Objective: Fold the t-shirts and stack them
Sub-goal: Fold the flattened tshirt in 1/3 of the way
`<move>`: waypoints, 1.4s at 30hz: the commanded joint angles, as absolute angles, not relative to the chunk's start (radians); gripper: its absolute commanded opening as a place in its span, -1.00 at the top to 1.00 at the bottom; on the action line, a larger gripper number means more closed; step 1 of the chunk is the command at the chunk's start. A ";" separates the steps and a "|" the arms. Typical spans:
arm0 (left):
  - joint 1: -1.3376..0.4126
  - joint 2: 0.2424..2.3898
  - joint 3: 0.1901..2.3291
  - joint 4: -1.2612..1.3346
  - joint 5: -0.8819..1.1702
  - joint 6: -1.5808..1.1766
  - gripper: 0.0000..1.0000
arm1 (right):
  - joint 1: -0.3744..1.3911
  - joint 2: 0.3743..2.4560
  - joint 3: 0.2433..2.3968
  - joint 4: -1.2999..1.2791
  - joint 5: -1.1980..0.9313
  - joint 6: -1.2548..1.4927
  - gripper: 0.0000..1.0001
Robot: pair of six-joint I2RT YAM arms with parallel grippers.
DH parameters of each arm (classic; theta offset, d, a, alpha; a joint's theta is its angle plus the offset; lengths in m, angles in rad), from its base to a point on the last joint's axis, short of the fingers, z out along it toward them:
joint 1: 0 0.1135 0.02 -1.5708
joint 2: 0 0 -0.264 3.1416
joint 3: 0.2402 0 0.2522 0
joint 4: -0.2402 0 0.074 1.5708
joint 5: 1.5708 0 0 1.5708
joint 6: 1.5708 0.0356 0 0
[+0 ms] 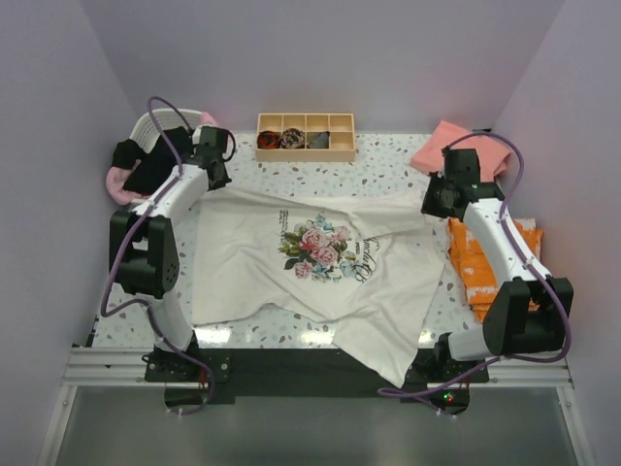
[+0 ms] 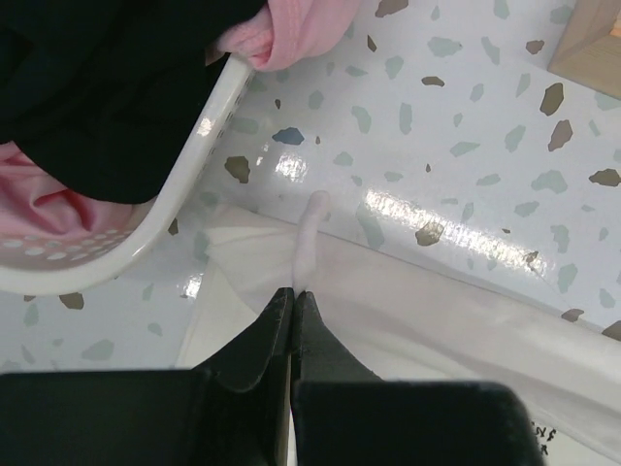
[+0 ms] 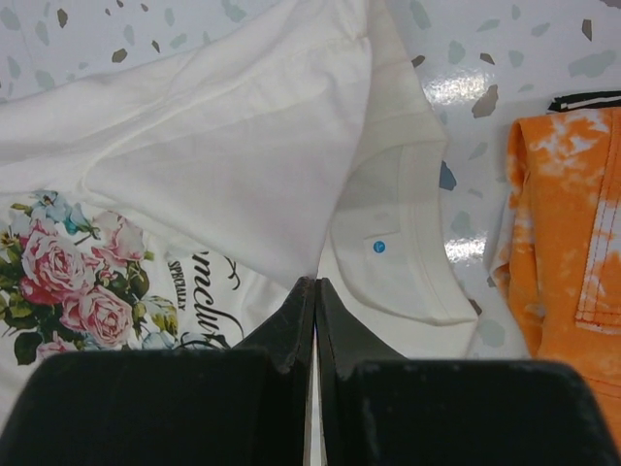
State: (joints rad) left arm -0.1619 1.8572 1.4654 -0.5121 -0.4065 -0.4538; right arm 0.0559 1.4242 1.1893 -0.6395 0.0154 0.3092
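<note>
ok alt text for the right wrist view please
The right pincer, shut, pinches a fold of the cream-white rose-print t-shirt beside its neckline. An orange tie-dye garment lies to the right on the speckled table.

Plain lilac walls (image 1: 320, 49) enclose a speckled terrazzo table (image 1: 388, 175), glossy with patches of reflected light.

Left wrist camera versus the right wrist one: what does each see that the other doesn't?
Only the left: a white basket with a black shirt and a pink shirt, plus a wooden tray corner. Only the right: the rose print, the collar and an orange cloth. Both: the cream shirt on the speckled table, pinched by the left gripper and right gripper, each shut.
</note>
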 commanded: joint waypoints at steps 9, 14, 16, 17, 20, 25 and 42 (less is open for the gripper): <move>-0.169 1.796 1.345 -0.506 -0.456 -0.492 1.00 | 0.046 1.390 1.195 -0.699 0.144 0.282 1.00; -0.182 1.798 1.302 -0.508 -0.459 -0.502 1.00 | 0.046 1.391 1.175 -0.719 0.149 0.278 1.00; -0.186 1.807 1.286 -0.512 -0.459 -0.506 1.00 | 0.046 1.396 1.152 -0.730 0.138 0.273 1.00; -0.190 1.810 1.279 -0.512 -0.462 -0.508 1.00 | 0.046 1.400 1.146 -0.738 0.132 0.272 1.00; -0.199 1.824 1.252 -0.509 -0.471 -0.517 1.00 | 0.046 1.417 1.109 -0.758 0.108 0.278 1.00; -0.202 1.859 1.247 -0.512 -0.465 -0.517 1.00 | 0.046 1.416 1.045 -0.745 0.067 0.295 1.00; -0.230 1.856 1.213 -0.571 -0.555 -0.578 0.21 | 0.046 1.421 1.058 -0.787 0.153 0.284 0.21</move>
State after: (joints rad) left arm -0.2272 1.9129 1.2343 -0.5190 -0.4938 -0.5220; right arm 0.0509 1.4662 1.0237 -0.7589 0.0883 0.2920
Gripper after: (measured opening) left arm 0.382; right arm 0.276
